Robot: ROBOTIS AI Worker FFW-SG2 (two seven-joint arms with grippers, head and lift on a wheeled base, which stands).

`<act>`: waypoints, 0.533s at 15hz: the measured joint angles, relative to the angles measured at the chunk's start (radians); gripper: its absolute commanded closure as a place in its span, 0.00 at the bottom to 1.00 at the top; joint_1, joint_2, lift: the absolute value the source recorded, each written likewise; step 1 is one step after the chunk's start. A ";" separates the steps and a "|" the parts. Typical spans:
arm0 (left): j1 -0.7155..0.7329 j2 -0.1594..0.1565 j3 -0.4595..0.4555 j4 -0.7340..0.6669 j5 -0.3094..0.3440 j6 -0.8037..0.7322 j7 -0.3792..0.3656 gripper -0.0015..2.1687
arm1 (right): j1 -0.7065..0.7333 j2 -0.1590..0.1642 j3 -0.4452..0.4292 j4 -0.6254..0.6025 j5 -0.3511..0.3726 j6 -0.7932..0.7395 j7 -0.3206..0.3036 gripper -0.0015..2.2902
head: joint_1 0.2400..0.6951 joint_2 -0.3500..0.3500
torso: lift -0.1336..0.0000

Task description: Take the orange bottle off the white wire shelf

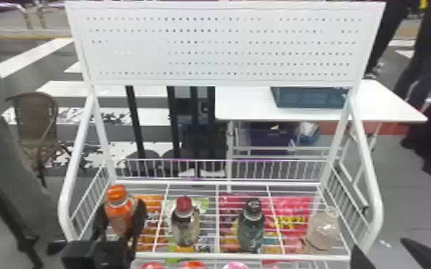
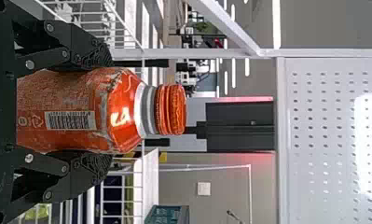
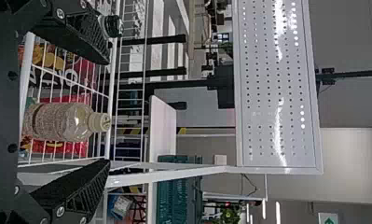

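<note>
Keep clear of the white side frame (image 1: 63, 205), just left of the left gripper (image 2: 107, 110); its jaws are clamped on the orange bottle (image 2: 83, 93), held upright between them. Lift straight up, then draw back over the shelf's front rail (image 1: 207, 256), sparing the red-capped bottle (image 1: 185, 227) to their right. The right gripper (image 3: 110, 112), jaws apart, can wait.

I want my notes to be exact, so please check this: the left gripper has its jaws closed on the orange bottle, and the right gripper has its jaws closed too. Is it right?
Not quite: the right gripper has its jaws open, spread wide apart in the right wrist view. The left gripper does have its jaws closed on the orange bottle.
</note>
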 measured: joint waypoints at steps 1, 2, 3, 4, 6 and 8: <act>0.043 0.006 0.014 -0.069 -0.008 0.015 0.002 0.31 | -0.002 0.000 0.002 0.001 0.000 0.000 0.000 0.06 | 0.57 0.50 | 1.00; 0.095 0.009 0.038 -0.145 -0.018 0.037 0.004 0.30 | -0.004 -0.001 0.003 0.003 0.000 0.000 0.000 0.06 | 0.57 0.50 | 1.00; 0.144 0.010 0.064 -0.210 -0.028 0.056 0.004 0.30 | -0.005 -0.002 0.003 0.004 0.000 0.000 0.000 0.06 | 0.57 0.50 | 1.00; 0.201 0.009 0.092 -0.281 -0.042 0.072 0.005 0.30 | -0.006 -0.002 0.003 0.004 0.000 0.000 0.000 0.06 | 0.57 0.50 | 1.00; 0.294 0.006 0.121 -0.403 -0.071 0.112 0.006 0.30 | -0.010 -0.003 0.006 0.008 0.000 0.000 0.000 0.06 | 0.57 0.50 | 1.00; 0.383 0.004 0.141 -0.518 -0.098 0.145 0.005 0.30 | -0.013 -0.003 0.010 0.012 0.000 0.001 0.001 0.06 | 0.57 0.50 | 1.00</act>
